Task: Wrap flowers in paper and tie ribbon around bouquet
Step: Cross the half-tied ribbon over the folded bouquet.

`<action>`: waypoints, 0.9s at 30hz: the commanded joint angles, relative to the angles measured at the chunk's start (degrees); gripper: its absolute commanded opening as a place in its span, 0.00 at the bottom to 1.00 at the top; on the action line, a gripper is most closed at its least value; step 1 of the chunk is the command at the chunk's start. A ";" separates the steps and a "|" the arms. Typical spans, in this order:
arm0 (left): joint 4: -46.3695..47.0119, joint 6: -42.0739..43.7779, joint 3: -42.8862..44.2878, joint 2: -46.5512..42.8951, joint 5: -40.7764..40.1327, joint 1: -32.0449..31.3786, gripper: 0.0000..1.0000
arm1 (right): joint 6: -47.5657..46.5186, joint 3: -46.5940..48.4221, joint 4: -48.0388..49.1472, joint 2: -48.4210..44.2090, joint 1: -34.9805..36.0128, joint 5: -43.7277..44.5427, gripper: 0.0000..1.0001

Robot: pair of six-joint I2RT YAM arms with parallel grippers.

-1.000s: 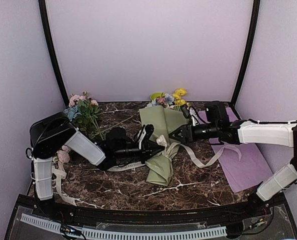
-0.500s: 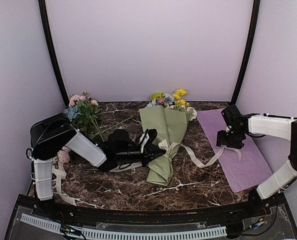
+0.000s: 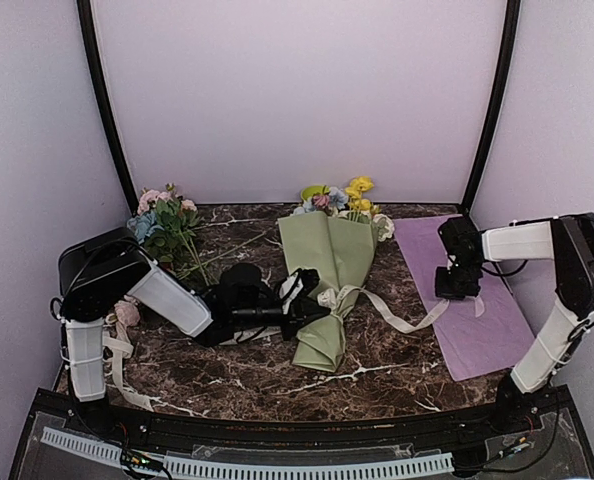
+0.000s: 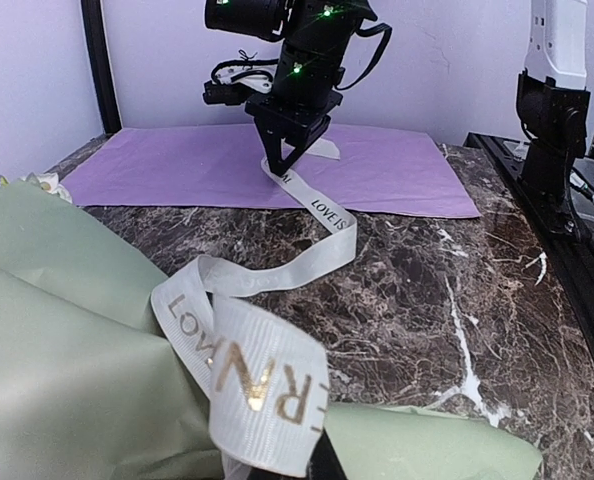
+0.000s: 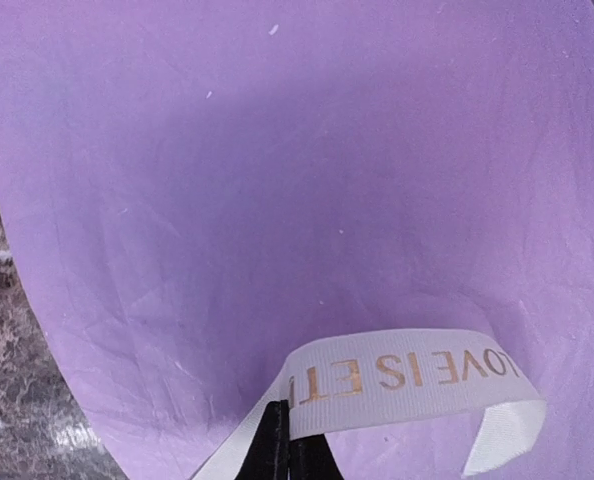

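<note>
The bouquet [image 3: 329, 268] lies on the marble table, a cone of sage-green paper [image 4: 67, 340] with yellow, blue and pink flowers [image 3: 342, 195] at its far, wide end. The cream ribbon [image 3: 407, 322] loops around the cone's waist and trails right onto the purple sheet. My left gripper [image 3: 312, 306] sits against the cone's left side, shut on the ribbon [image 4: 267, 390]. My right gripper [image 3: 456, 291] points down over the purple sheet, shut on the ribbon [image 5: 407, 375] near its free end; its fingertips [image 5: 277, 440] pinch the lettered strip.
A loose cluster of pink and blue blooms [image 3: 165, 225] lies at the back left. The flat purple sheet [image 3: 482, 335] covers the right side. More cream ribbon [image 3: 117, 352] and a pink bloom [image 3: 127, 313] lie by the left arm's base. Black posts frame the back corners.
My right gripper drew back from the bouquet to the purple sheet, opened wide, then shut on the ribbon's end. The left gripper barely moved and kept its hold.
</note>
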 commanded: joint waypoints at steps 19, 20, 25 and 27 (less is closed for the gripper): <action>-0.07 10.02 -4.59 -4.49 -7.54 -5.29 0.00 | -6.67 36.37 13.71 2.02 38.45 -29.75 0.00; 0.15 10.11 -4.87 -4.54 -7.68 -5.47 0.00 | -6.77 38.59 13.61 4.80 39.89 -30.18 0.00; 1.57 10.61 -6.57 -5.06 -8.43 -6.23 0.00 | -6.94 52.68 7.26 17.00 45.11 -30.83 0.00; 2.31 10.45 -7.19 -5.27 -8.90 -6.33 0.00 | -5.95 54.15 7.60 19.10 45.71 -32.38 0.00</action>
